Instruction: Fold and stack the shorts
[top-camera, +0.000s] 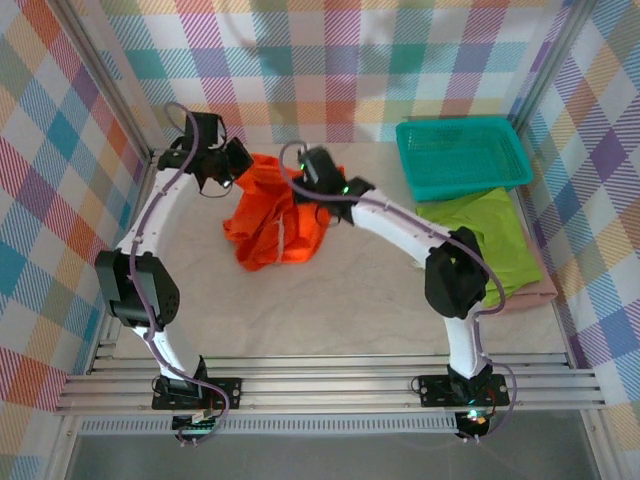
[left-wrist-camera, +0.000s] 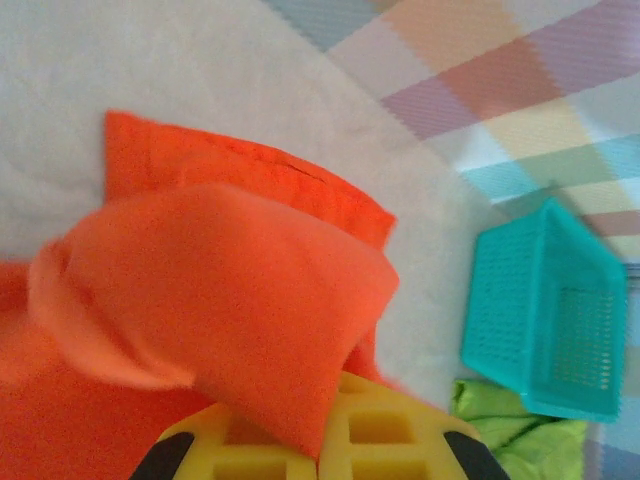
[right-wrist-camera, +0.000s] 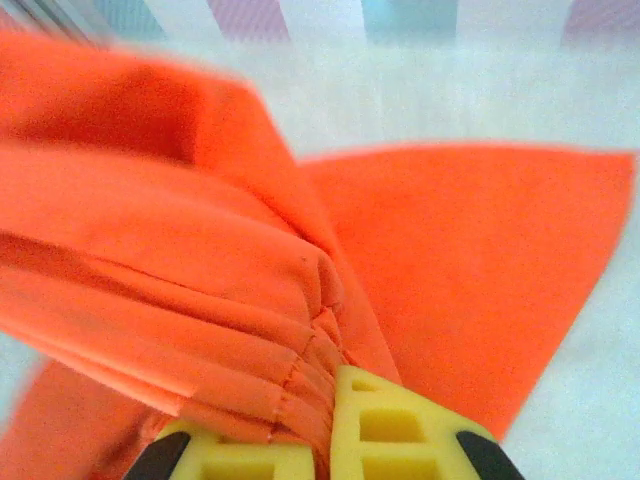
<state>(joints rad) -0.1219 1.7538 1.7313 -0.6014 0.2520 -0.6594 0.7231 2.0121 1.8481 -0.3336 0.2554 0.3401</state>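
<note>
The bright orange shorts (top-camera: 272, 222) hang bunched between both arms above the back middle of the table. My left gripper (top-camera: 238, 160) is shut on one upper corner of them, the cloth (left-wrist-camera: 220, 300) pinched between its yellow fingers (left-wrist-camera: 385, 430). My right gripper (top-camera: 303, 175) is shut on the other upper edge, where gathered folds (right-wrist-camera: 200, 290) run into the yellow fingers (right-wrist-camera: 400, 430). The lime green shorts (top-camera: 488, 238) lie folded flat at the right, on top of the dusty pink shorts (top-camera: 530, 292), of which a thin edge shows.
A teal plastic basket (top-camera: 462, 156) stands at the back right, just behind the green shorts; it also appears in the left wrist view as the basket (left-wrist-camera: 545, 310). Checked cloth walls close in the table on three sides. Bare white tabletop (top-camera: 330, 310) lies in front of the orange shorts.
</note>
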